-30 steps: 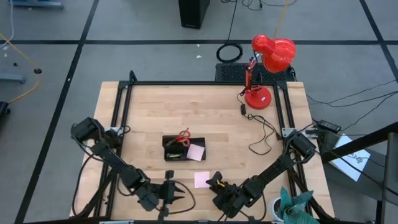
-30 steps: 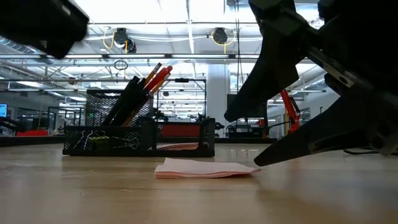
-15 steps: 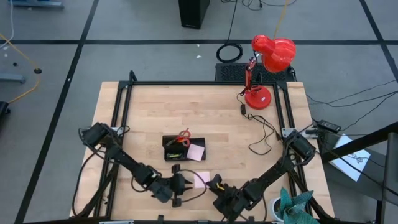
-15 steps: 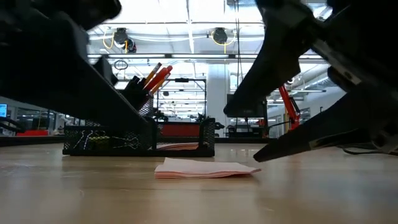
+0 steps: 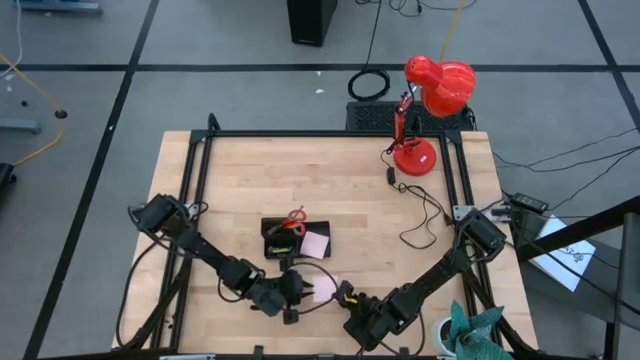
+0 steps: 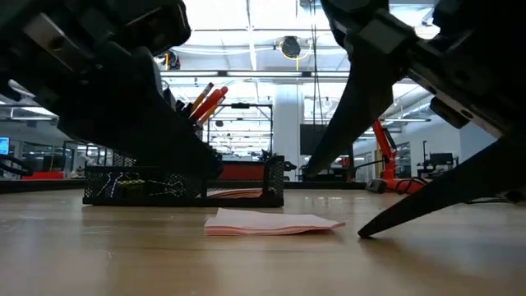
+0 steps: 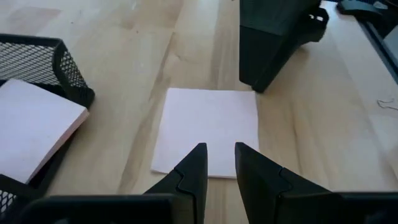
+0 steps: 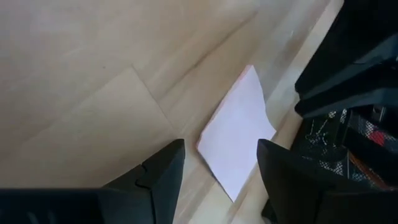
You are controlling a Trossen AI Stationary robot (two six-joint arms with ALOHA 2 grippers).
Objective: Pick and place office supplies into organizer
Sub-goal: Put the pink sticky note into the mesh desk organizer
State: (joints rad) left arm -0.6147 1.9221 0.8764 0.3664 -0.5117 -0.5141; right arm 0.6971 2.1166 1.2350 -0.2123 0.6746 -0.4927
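A pale pink note pad [image 5: 325, 290] lies flat on the wooden table, near the front edge. My left gripper [image 7: 219, 155] hovers at the pad's left side, its fingers a narrow gap apart with nothing between them. My right gripper [image 8: 221, 162] stands open at the pad's right side. In the low view its lower fingertip [image 6: 362, 234] is down at the tabletop beside the pad [image 6: 275, 222]; I cannot tell if it touches. The black mesh organizer [image 5: 266, 246] stands behind, holding red-handled scissors [image 5: 295, 220], pencils [image 6: 205, 100] and another pink pad [image 7: 31, 130].
A red desk lamp [image 5: 430, 100] stands at the table's far right corner, and its black cable [image 5: 420, 225] trails along the right side. The two arms meet close together over the near middle. Bare wood lies across the far half and the left side.
My left gripper has swung toward the table's right edge and sunk, coming from the near left up to the pad's left side. My right gripper has rolled in place, and its lower finger has dipped toward the tabletop. The pad has not moved.
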